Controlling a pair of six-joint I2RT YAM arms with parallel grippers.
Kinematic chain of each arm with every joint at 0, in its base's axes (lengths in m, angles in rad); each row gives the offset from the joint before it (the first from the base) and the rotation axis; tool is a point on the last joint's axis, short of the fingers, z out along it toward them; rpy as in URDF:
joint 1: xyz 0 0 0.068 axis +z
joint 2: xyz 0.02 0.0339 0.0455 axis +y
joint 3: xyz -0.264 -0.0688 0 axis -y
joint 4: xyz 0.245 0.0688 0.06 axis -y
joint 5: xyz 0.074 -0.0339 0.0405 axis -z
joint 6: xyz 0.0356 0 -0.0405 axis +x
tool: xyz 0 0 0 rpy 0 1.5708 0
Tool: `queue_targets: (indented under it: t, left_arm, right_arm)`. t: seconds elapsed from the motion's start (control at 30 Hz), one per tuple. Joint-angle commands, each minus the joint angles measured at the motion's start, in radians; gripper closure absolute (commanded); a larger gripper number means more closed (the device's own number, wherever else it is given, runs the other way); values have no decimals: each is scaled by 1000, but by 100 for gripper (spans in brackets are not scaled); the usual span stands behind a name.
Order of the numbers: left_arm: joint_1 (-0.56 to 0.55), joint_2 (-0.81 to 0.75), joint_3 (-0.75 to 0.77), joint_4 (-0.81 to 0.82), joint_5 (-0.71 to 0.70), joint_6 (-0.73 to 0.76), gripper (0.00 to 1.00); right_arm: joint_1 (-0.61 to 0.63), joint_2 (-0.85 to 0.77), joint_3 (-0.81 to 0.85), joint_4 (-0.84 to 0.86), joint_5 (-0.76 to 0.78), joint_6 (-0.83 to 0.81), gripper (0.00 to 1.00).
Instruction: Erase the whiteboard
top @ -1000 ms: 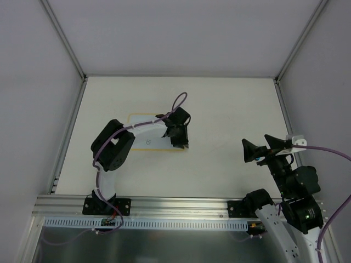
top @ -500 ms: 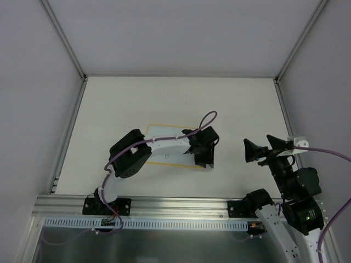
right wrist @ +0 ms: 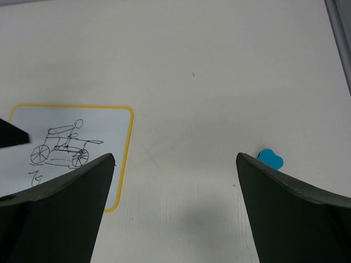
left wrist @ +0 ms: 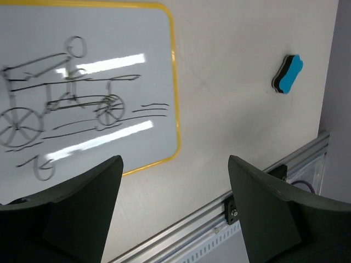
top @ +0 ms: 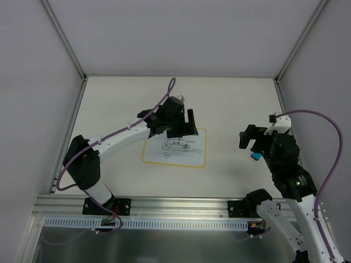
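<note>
The whiteboard [top: 175, 155] lies flat on the table [top: 236, 98], looking thin, stiff and slick; I'd pin it at the yellow rim. The left gripper [left wrist: 174, 164] above its far edge and the right gripper [right wrist: 175, 161] near the blue eraser [top: 255, 156] both gape wide, empty.

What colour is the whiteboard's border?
The whiteboard has a thin yellow-orange border, clearest in the left wrist view.
</note>
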Motion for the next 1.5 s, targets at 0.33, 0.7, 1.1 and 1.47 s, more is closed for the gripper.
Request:
queue_targets:
  t: [0.33, 0.7, 1.1, 1.47]
  left_arm:
    - [417, -481, -393, -60, 98, 312, 5]
    - [444, -662, -442, -179, 16, 497, 1]
    - [464, -687, -458, -185, -14, 520, 1]
    - [470, -679, -462, -185, -14, 518, 1]
  right_arm:
    - [-319, 412, 70, -137, 90, 313, 1]
    - [-564, 707, 37, -89, 10, 416, 16]
    - [-538, 828, -89, 51, 16, 404, 27]
    - [-498, 890, -73, 98, -6, 384, 39]
